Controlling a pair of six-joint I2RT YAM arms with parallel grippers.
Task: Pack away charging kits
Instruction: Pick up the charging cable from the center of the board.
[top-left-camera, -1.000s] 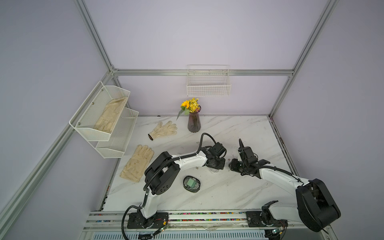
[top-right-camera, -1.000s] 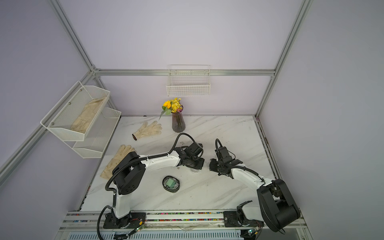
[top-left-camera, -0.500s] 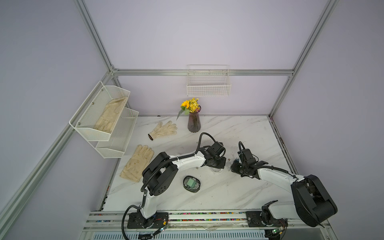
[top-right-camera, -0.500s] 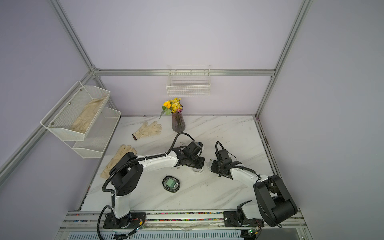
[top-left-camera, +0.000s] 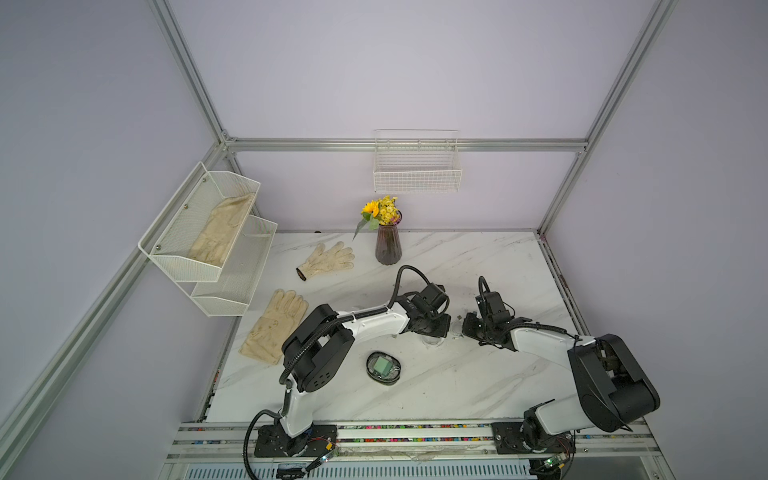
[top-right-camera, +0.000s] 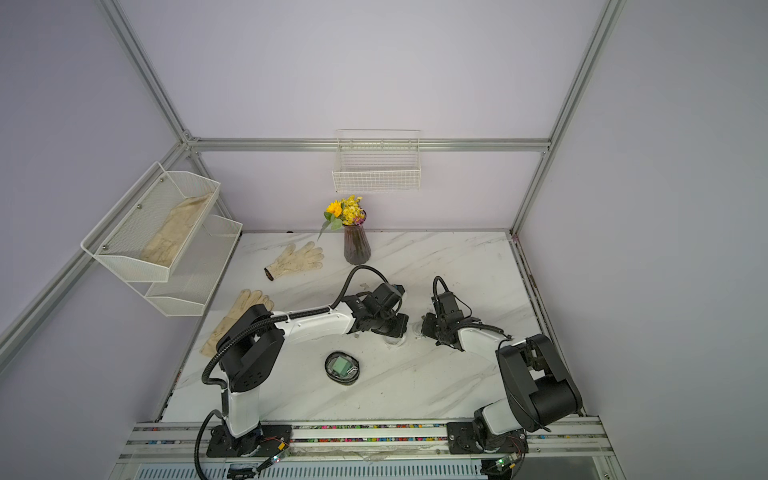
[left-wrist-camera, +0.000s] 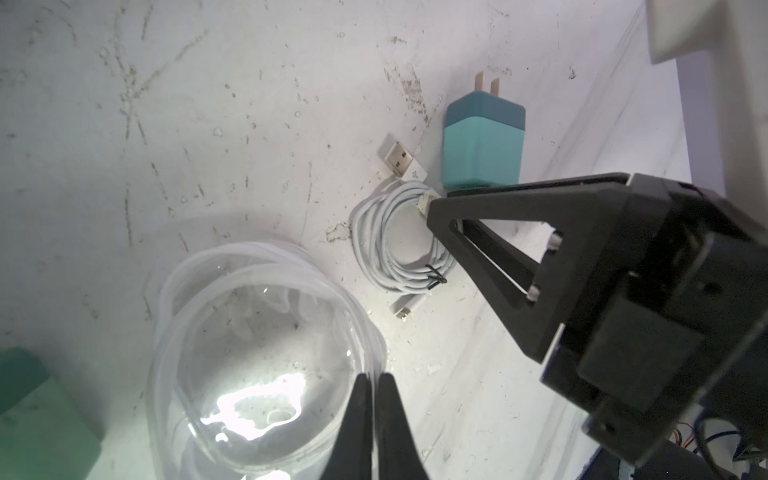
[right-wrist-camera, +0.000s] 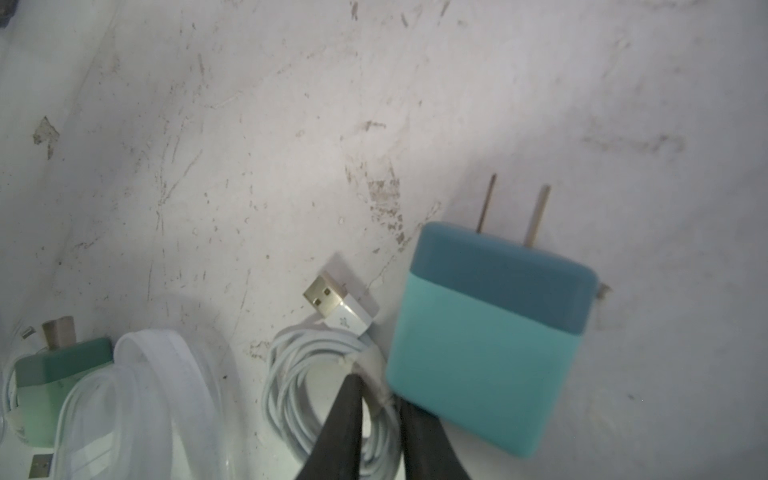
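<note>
My left gripper (left-wrist-camera: 374, 376) is shut on the thin rim of an open clear case (left-wrist-camera: 257, 353), which sits mid-table in a top view (top-left-camera: 432, 341). Beside that case lie a coiled white cable (left-wrist-camera: 390, 249) and a light blue charger (left-wrist-camera: 482, 145) with its prongs pointing away. My right gripper (right-wrist-camera: 376, 388) is closing on one side of the coiled cable (right-wrist-camera: 299, 374), right against the blue charger (right-wrist-camera: 486, 340). A mint-green charger (right-wrist-camera: 45, 382) lies on the far side of the case. A black-rimmed case (top-left-camera: 384, 368) holding a green charger rests nearer the front.
Two cream gloves (top-left-camera: 328, 259) (top-left-camera: 276, 326) lie on the left of the marble table. A dark vase of flowers (top-left-camera: 387, 247) stands at the back. A white wire basket (top-left-camera: 417, 166) hangs on the back wall. A two-tier mesh shelf (top-left-camera: 208, 232) on the left wall holds another glove.
My right gripper has come down and a little toward the back onto the coiled cable, and its jaws have narrowed around it. The left arm has stayed on the clear case.
</note>
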